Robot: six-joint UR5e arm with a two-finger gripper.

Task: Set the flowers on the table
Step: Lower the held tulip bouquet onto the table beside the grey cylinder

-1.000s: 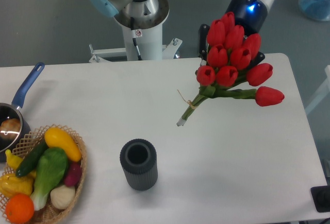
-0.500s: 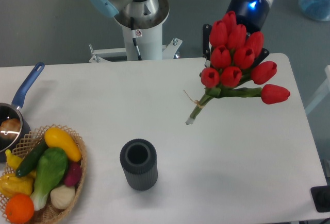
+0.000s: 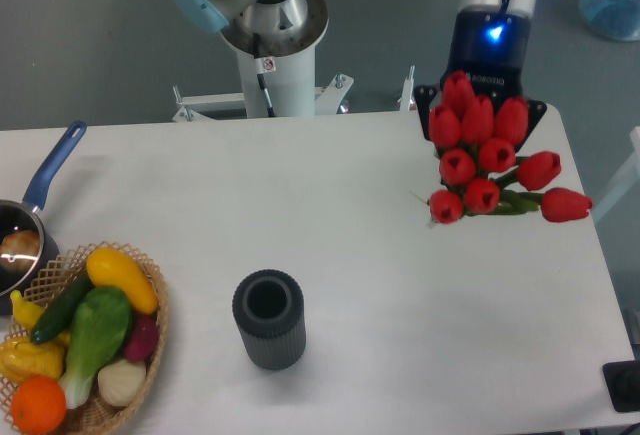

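Camera view: end effector (image 3: 480,115) grip and opening hidden behind flowers (image 3: 492,160) over table (image 3: 350,255)

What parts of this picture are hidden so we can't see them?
- The gripper's fingers: covered by the flowers, so open or shut is unclear.
- The stems: hidden under the red blooms.
- The pan: cut off by the left edge.
- The basket: cut off at the bottom-left corner.
- The cup's inside: too dark.
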